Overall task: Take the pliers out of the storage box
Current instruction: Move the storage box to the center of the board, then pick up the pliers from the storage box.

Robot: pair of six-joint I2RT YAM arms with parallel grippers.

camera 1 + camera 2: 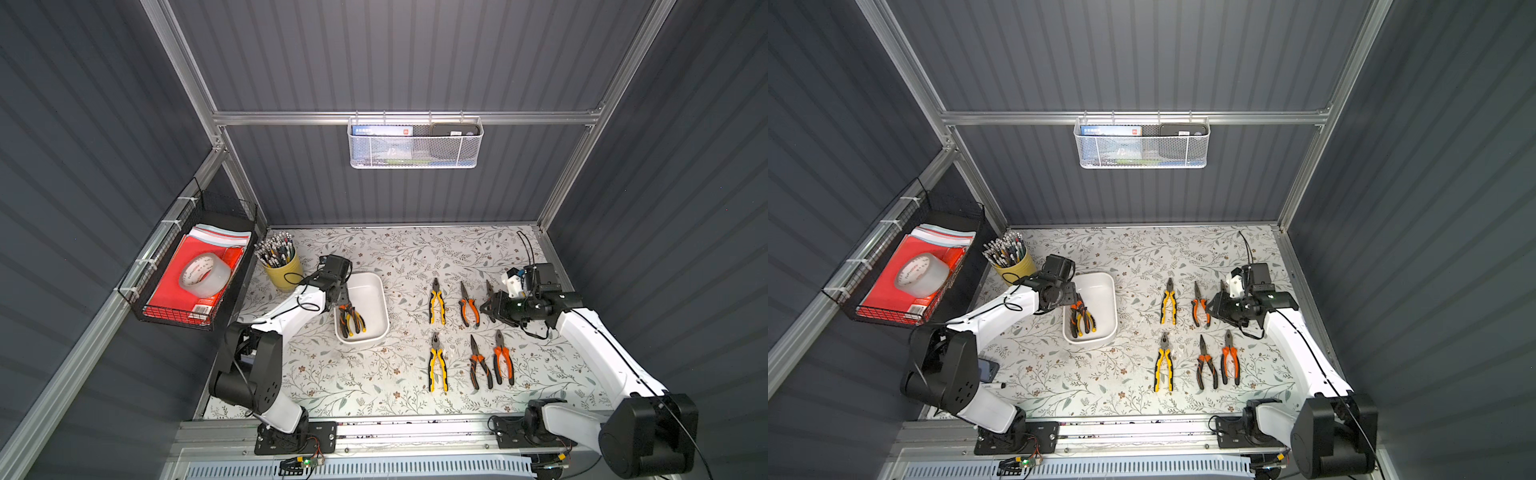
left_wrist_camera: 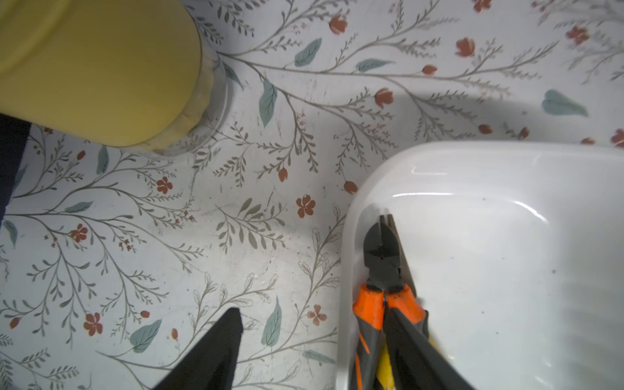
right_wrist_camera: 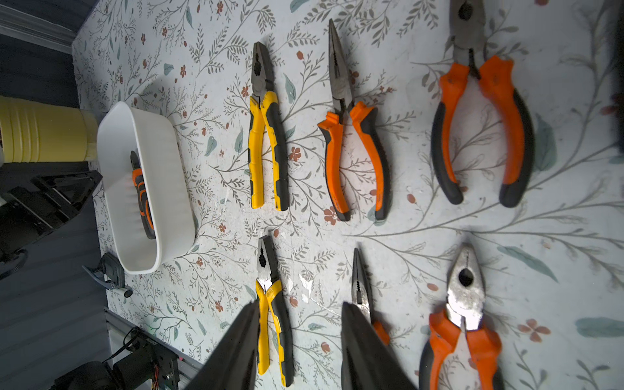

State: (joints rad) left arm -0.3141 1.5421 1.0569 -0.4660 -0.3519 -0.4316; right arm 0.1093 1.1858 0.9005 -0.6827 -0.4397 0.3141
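Left gripper (image 1: 343,297) spread wide over storage box (image 1: 374,299), left-middle of worktop (image 1: 365,374), gripping nothing; at least 2 boxed pliers (image 1: 351,321) lie along its left wall. Right gripper (image 3: 300,307) narrowly parted, empty, above 6 laid-out pliers (image 1: 437,305) in 2 rows near right edge

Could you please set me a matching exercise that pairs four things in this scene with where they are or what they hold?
Things:
1 tape roll
2 pen cup
3 box
4 mesh basket

Places or states:
a hangs on the back rail
b stands on the table near the box
c lies in the wire basket
d holds pliers

Pairs: 1-c, 2-b, 3-d, 4-a
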